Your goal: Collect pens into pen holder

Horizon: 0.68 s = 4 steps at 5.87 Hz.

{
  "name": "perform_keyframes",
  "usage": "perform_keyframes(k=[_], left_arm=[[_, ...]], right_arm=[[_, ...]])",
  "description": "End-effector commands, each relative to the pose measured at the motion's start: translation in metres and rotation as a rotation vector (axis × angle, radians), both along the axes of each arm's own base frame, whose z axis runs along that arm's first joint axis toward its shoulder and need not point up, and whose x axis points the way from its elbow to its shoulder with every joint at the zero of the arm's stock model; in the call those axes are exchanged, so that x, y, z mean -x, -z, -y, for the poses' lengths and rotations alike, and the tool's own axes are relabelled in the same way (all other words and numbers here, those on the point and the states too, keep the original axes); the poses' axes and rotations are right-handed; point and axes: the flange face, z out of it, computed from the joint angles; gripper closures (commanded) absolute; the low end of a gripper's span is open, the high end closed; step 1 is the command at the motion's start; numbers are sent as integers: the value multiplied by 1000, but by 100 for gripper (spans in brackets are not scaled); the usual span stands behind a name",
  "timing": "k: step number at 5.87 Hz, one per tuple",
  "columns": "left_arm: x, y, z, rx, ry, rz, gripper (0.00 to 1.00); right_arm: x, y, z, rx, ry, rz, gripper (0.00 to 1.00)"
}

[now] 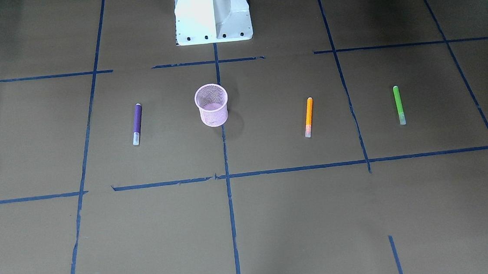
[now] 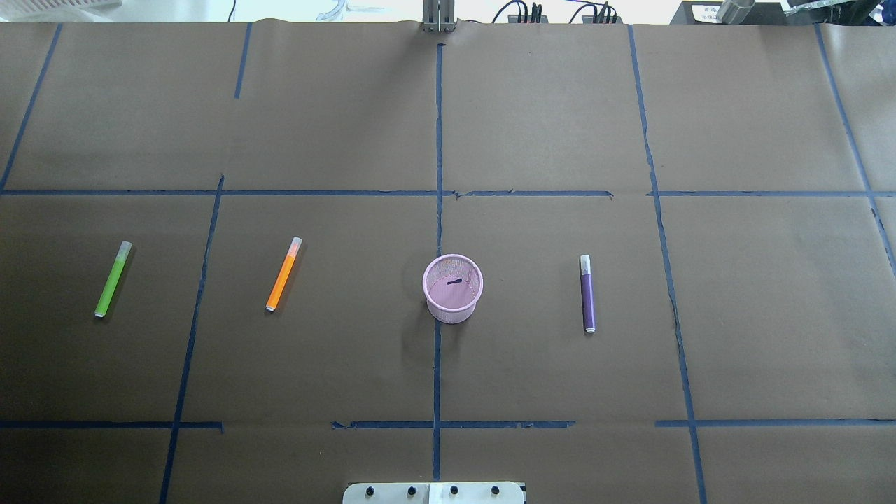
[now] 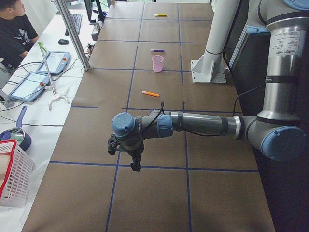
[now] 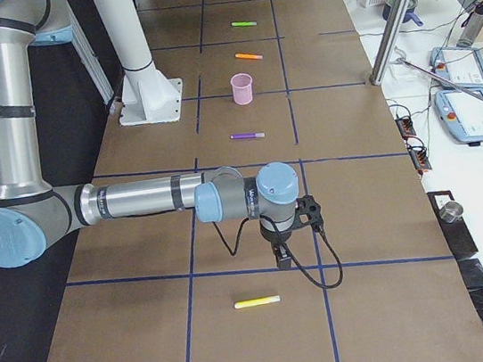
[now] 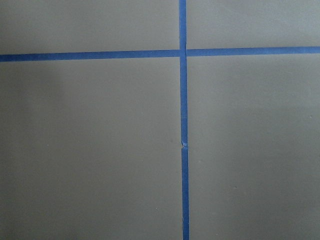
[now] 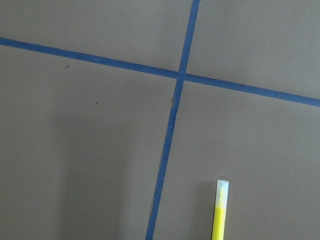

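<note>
The pink mesh pen holder (image 2: 453,288) stands upright at the table's middle and holds no pen. The purple pen (image 2: 588,294) lies to its right in the overhead view. The orange pen (image 2: 283,274) and the green pen (image 2: 113,279) lie to its left. All three lie flat on the brown paper. My left gripper (image 3: 135,166) shows only in the exterior left view, pointing down over the table's left end, far from the pens. My right gripper (image 4: 282,261) shows only in the exterior right view, over the right end. I cannot tell whether either is open or shut.
A yellow pen (image 4: 257,302) lies near my right gripper and shows in the right wrist view (image 6: 219,210). The white robot base (image 1: 212,13) stands behind the holder. An operator (image 3: 14,24), tablets and a white basket (image 3: 12,179) are beside the table's far side.
</note>
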Motion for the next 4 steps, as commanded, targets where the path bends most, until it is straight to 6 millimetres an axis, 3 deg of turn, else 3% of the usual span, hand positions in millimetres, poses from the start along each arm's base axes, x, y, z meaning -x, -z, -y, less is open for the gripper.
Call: perform_keyframes(k=[1, 4], left_arm=[[0, 0, 0, 0, 0, 0, 0], [0, 7, 3, -15, 1, -1, 0]], right_arm=[[-1, 0, 0, 0, -1, -2, 0], [-1, -3, -3, -1, 4, -8, 0]])
